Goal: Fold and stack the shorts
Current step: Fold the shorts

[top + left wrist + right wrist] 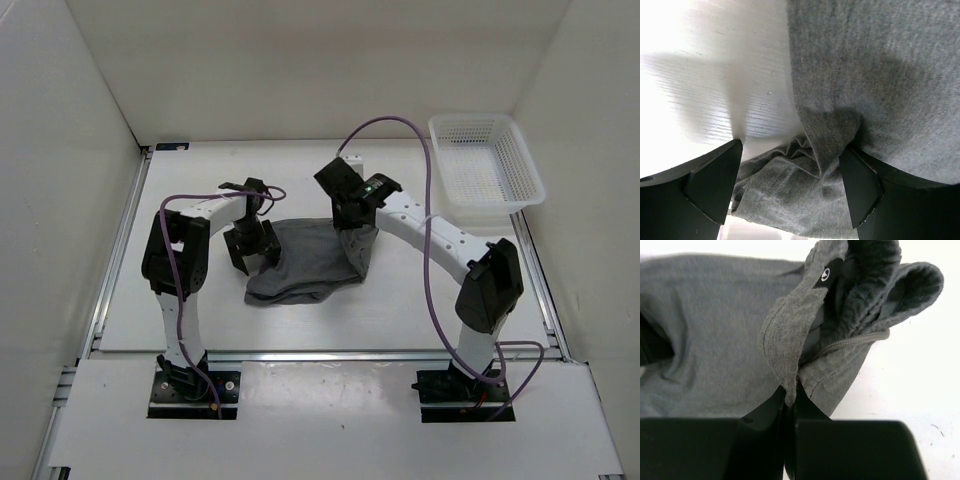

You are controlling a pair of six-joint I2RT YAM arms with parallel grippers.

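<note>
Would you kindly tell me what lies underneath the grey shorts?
The shorts rest on the white table, visible all around them. Whatever sits beneath the spread fabric is covered and cannot be seen.

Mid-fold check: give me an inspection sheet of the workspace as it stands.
Surface: white table, no spills seen.
Job's things: grey shorts, one pair, crumpled at centre, right edge raised.
Clutter: white mesh basket, far right corner, apart from the shorts.
Claws: left claw open, astride the bunched left edge; right claw shut on the raised fabric edge.
Cables: purple cables loop above both arms.
Surroundings: white walls on three sides; nothing else seen.
</note>
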